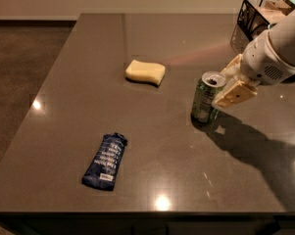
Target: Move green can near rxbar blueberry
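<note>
The green can (204, 101) stands upright on the dark table (152, 146), right of centre. The rxbar blueberry (105, 161), a dark blue wrapper with white text, lies flat near the front left, well apart from the can. My gripper (222, 87) reaches in from the right at the height of the can's top. It is closing, with one pale finger (233, 95) in front of the can's right side and the other behind it. I cannot tell whether the fingers touch the can.
A pale yellow sponge (145, 72) lies at the table's middle back. A black wire basket (257, 18) stands at the back right corner, behind my arm (277, 53). The table's front edge runs just below the wrapper.
</note>
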### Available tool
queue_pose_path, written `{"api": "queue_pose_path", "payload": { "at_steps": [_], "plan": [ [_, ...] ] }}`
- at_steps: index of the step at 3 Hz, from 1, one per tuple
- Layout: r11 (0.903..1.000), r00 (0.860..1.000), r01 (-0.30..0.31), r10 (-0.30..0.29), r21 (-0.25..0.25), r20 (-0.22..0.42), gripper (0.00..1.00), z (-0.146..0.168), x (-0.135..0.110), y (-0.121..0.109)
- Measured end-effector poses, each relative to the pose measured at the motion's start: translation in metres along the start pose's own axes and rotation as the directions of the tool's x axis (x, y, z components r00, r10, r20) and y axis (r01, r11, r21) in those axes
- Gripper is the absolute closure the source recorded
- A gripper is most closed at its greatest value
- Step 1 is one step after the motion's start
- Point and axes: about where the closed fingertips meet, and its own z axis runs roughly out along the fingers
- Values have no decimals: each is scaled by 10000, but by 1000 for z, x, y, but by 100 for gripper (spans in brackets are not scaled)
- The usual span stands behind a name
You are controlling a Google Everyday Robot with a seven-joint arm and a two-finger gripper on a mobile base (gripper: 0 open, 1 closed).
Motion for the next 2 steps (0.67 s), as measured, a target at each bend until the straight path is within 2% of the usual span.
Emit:
{"api": "queue_pose_path", "payload": {
  "at_steps": [1,2],
  "plan": [
    [9984,9988,466,-462,-321,131,88,4,-18,17],
    [9900,9956,938,-930,-1058,125,100,17,-40,44]
  ]
}}
